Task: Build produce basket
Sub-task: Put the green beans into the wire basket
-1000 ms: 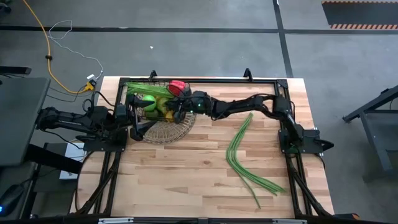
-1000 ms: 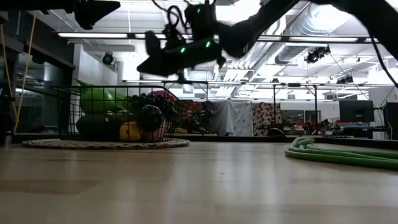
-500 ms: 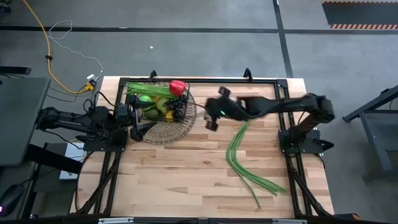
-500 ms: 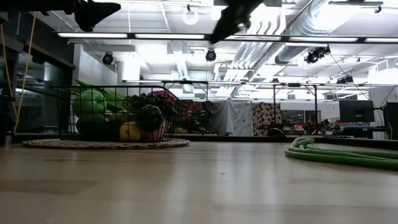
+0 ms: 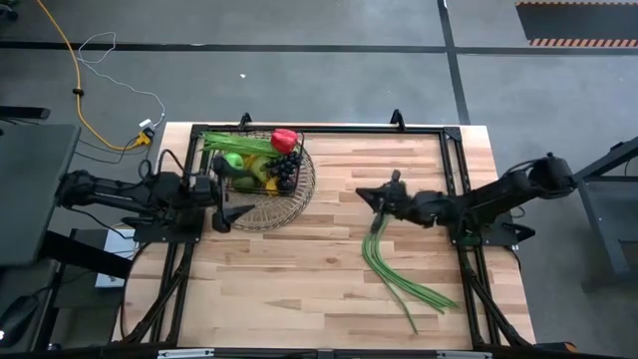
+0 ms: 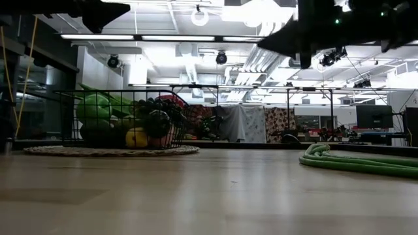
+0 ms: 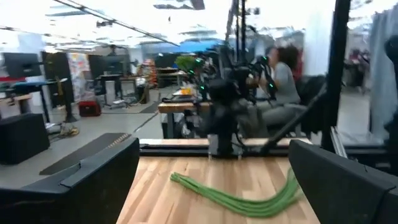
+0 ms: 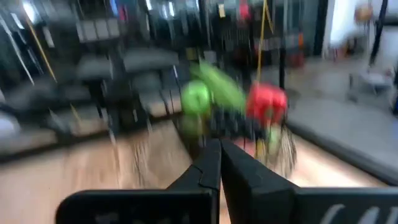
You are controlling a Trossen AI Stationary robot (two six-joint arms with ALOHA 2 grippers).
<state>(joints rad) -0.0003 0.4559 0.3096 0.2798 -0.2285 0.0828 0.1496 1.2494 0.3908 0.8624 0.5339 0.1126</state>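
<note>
1. Left claw [image 5: 231, 203]: jaws spread wide and empty, parked just beside the basket's near edge.
2. Basket [image 5: 290, 195]: stands on a round mat [image 5: 264, 214] at the tabletop's [image 5: 299, 289] far left. It already holds most of the produce, visibly the red pepper [image 5: 284, 139], dark grapes [image 5: 285, 172], green apple [image 5: 233, 161] and yellow fruit [image 5: 270, 183]; this part of the task appears done.
3. Right claw [image 5: 367, 195]: fingers pressed together, gripping nothing, poised over the upper end of the beans.
4. Long green beans [image 5: 384, 259]: lying loose on the tabletop, well apart from the basket; judged the one item left to load.
</note>
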